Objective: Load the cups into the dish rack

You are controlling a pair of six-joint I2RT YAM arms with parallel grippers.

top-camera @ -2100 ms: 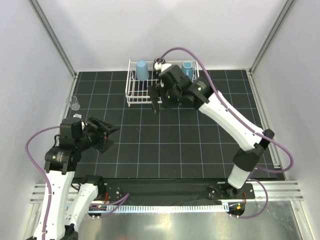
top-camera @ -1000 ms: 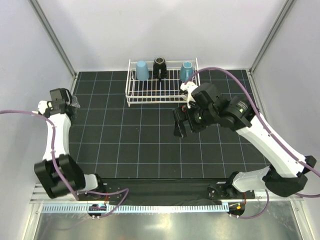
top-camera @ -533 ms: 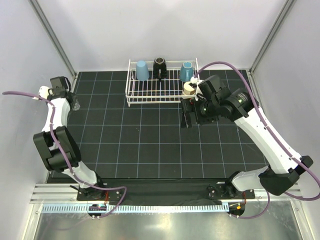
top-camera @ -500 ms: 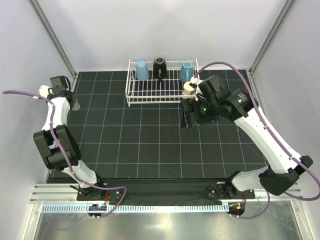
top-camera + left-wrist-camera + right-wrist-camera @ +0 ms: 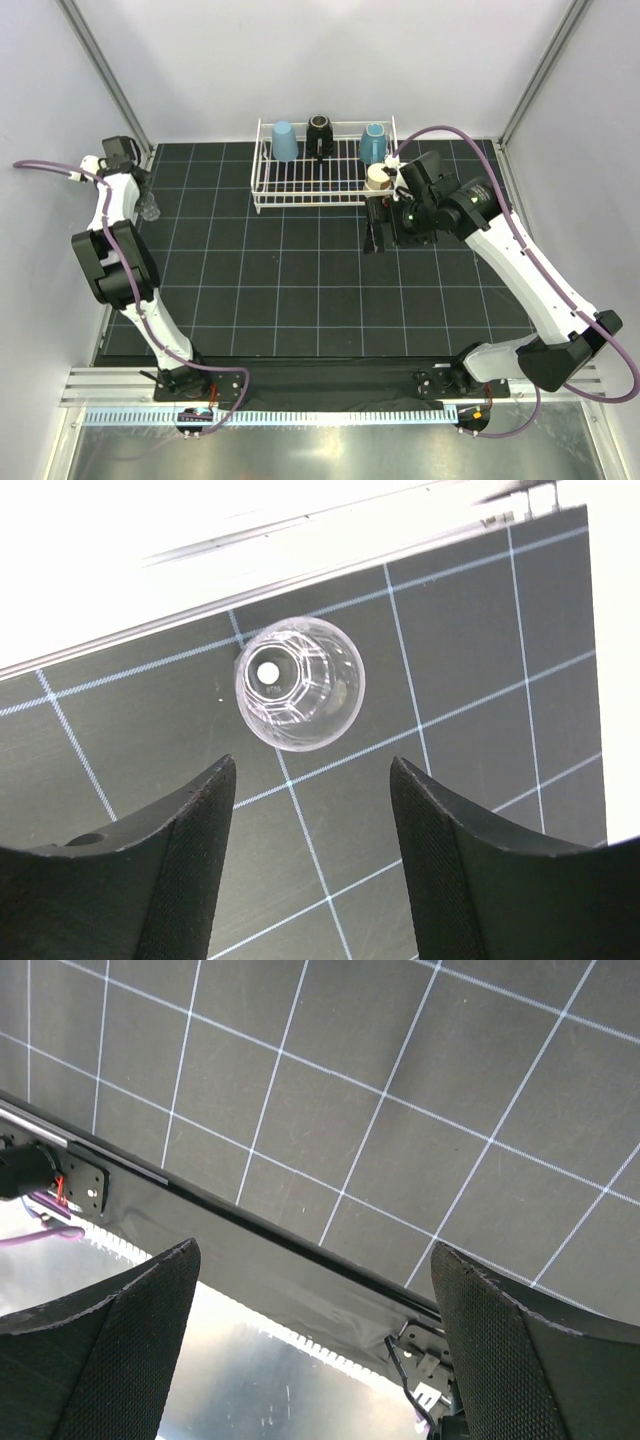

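Holding left fingers (image 5: 190,850) parted over the worktop (image 5: 500,680), tiny clear glass (image 5: 300,685) upright just ahead of their gap, untouched. Holding right fingers (image 5: 110,1360) parted, empty, tan cup (image 5: 378,177) nearby inside the dish rack (image 5: 300,190).

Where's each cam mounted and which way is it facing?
Top: above and behind left arm and right arm, looking down on mat and rack.
Left wrist: straight down over glass; open left pincer at bottom.
Right wrist: down at the mat's near edge; open right pincer at bottom.
Shared: top and left wrist both show the glass.
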